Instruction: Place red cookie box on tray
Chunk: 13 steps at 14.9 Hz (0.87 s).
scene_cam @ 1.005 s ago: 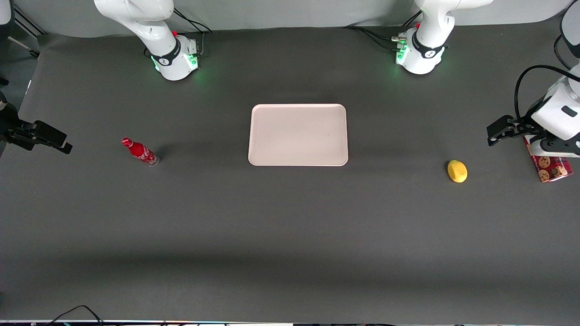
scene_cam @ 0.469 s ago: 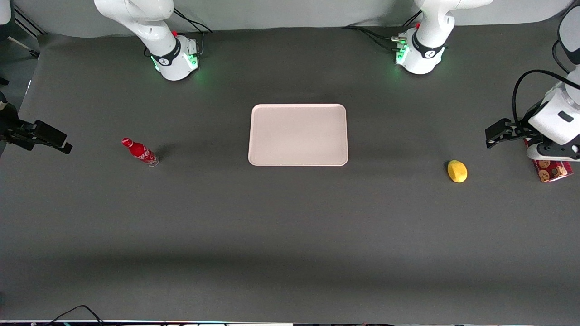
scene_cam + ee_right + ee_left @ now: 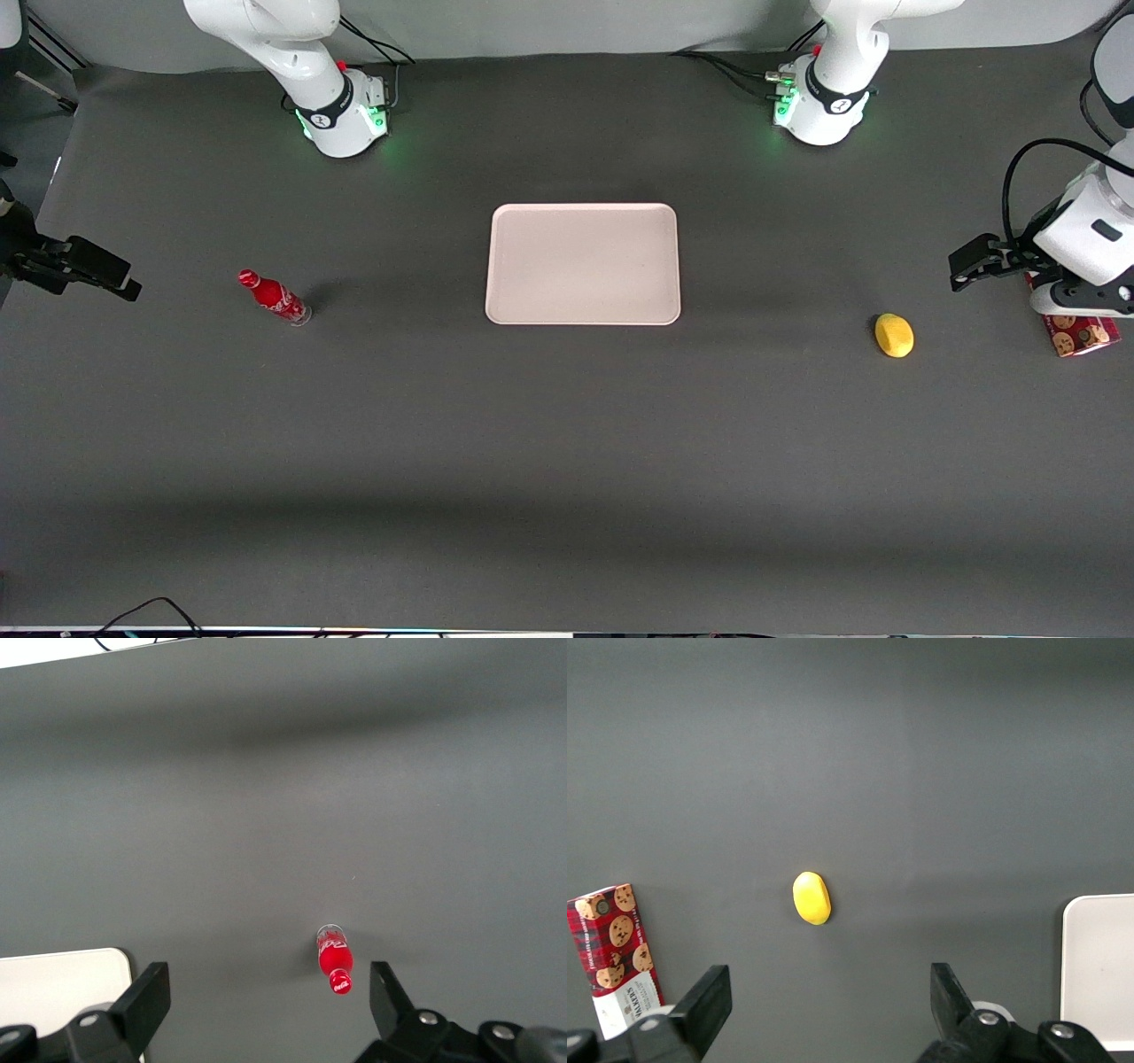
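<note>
Over by the working arm's end of the surface (image 3: 567,461), the pincer (image 3: 828,1005) hangs wide apart above the red cookie box (image 3: 1081,335), ready to grab it for the tray (image 3: 582,264).

Right wrist view: small red soda bottle (image 3: 334,960) lies on the dark table (image 3: 283,815). Corner of the tray (image 3: 62,979) visible, well apart from the bottle.

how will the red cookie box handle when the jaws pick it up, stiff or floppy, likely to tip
The red cookie box looks like a slim printed carton, so probably stiff yet crushable under a hard squeeze. It lies flat on the table, so tipping seems unlikely before lifting. Being long, it may swing if held near one end. The gripper hangs open above the table, beside the box.
</note>
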Available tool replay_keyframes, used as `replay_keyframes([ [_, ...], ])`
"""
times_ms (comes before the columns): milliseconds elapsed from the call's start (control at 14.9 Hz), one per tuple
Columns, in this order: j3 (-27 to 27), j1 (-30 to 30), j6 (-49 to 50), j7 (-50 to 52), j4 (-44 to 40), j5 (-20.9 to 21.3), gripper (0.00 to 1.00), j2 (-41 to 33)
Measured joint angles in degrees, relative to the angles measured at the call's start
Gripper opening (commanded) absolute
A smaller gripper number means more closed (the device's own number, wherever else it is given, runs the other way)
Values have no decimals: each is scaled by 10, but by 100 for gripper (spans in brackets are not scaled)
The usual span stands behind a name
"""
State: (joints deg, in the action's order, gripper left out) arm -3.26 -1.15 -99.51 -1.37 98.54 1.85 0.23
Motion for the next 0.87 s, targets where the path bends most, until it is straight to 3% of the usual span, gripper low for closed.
replay_keyframes([
  [335, 16, -3, 9, -2, 0, 6, 100, 0],
  [871, 147, -10, 12, -149, 1, 36, 100, 9],
])
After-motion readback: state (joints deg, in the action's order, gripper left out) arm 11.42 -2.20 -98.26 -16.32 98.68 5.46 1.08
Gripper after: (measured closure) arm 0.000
